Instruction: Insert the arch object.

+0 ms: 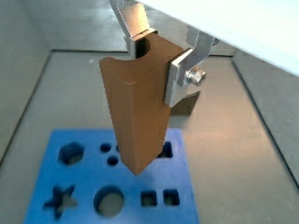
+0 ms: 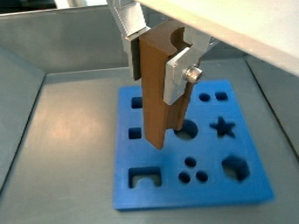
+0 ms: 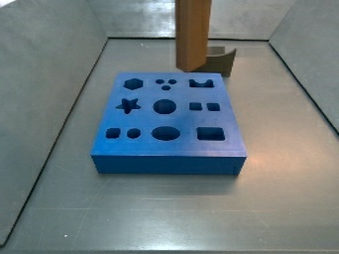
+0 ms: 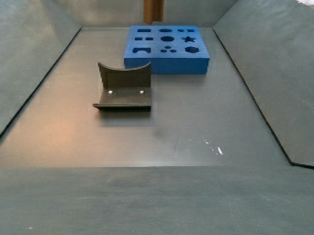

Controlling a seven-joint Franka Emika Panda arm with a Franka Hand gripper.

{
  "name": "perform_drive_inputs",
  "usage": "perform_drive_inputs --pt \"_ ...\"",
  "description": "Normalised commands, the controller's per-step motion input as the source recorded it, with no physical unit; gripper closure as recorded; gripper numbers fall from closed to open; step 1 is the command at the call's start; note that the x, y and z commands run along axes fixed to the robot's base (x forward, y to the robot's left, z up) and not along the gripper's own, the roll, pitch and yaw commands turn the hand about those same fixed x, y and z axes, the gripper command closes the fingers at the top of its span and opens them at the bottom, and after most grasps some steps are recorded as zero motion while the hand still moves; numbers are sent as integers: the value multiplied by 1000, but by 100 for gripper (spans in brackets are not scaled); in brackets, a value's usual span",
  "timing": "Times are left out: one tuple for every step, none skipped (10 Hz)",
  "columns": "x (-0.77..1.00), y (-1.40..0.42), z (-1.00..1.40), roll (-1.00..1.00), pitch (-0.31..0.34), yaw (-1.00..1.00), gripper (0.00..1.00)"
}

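- The gripper (image 1: 158, 59) has its silver fingers (image 2: 177, 72) clamped tight on the arch object (image 1: 135, 109), holding it upright above the blue board (image 2: 176, 197).
- In a side view the arch object (image 3: 193, 35) hangs over the board's (image 3: 169, 159) far edge.
- The fixture (image 4: 124, 88) sits on the floor, well apart from the board (image 4: 185, 61).

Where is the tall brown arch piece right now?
The arch object hangs upright, clamped in the tool above the blue board, as both wrist views show. In a side view it is above the board's far edge, near the fixture.
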Motion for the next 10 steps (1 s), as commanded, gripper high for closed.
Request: perform_drive_inputs --pt "689 366 -37 34 0 -494 100" --pt "640 369 -26 29 0 -520 100" --pt "314 237 0 0 0 -774 100" --pt "183 146 0 1 0 -874 100" --pt "3 29 -60 50 0 -963 100" --pt "-11 0 -211 119 26 -986 100" --pt "-66 0 -357 104 29 -1000 100" --pt "-54 0 -366 104 19 -1000 100" --pt "-11 0 -397 80 0 -1000 100" --pt "0 0 -426 51 -4 -1000 100"
